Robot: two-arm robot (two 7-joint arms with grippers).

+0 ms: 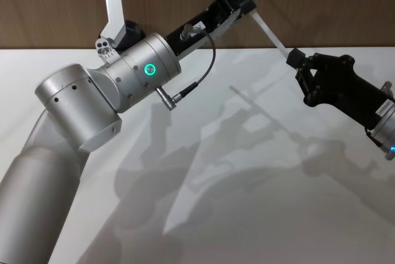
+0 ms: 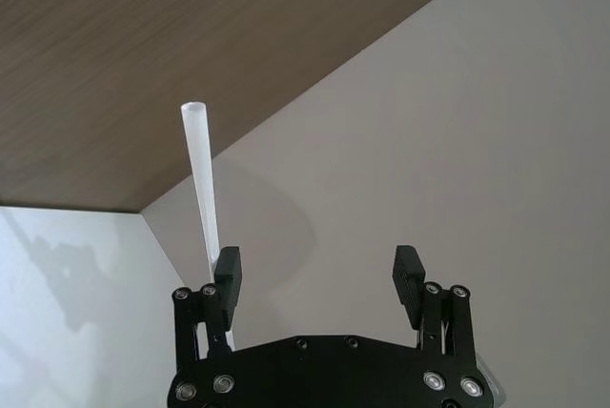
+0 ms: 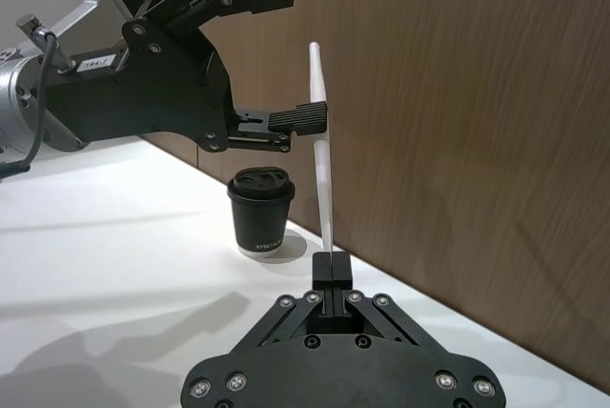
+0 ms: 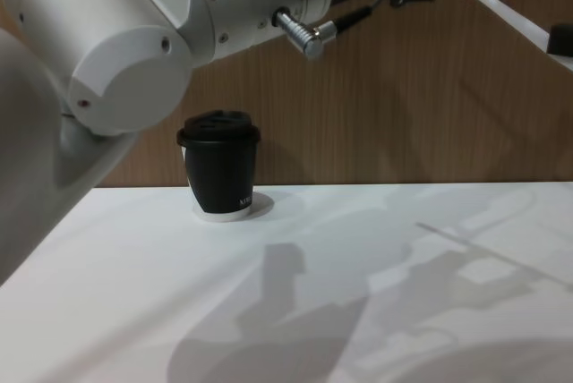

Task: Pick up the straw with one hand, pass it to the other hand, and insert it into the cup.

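Right gripper (image 3: 332,265), fingers closed tight, pinches the lower end of the white straw (image 3: 319,155), tilted in the air. Left gripper (image 2: 319,270) is spread wide, one finger (image 3: 300,120) just beside the straw; the black cup (image 3: 260,213) stands on the table (image 3: 114,236) below.

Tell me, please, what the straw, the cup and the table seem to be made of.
The straw: probably plastic, smooth, slightly translucent white; paper is possible. The cup: likely paper, matte black wall with small white lettering; its lid looks like moulded plastic, with raised ridges. The table: smooth white top, perhaps laminate, faintly sheened; it takes soft shadows.
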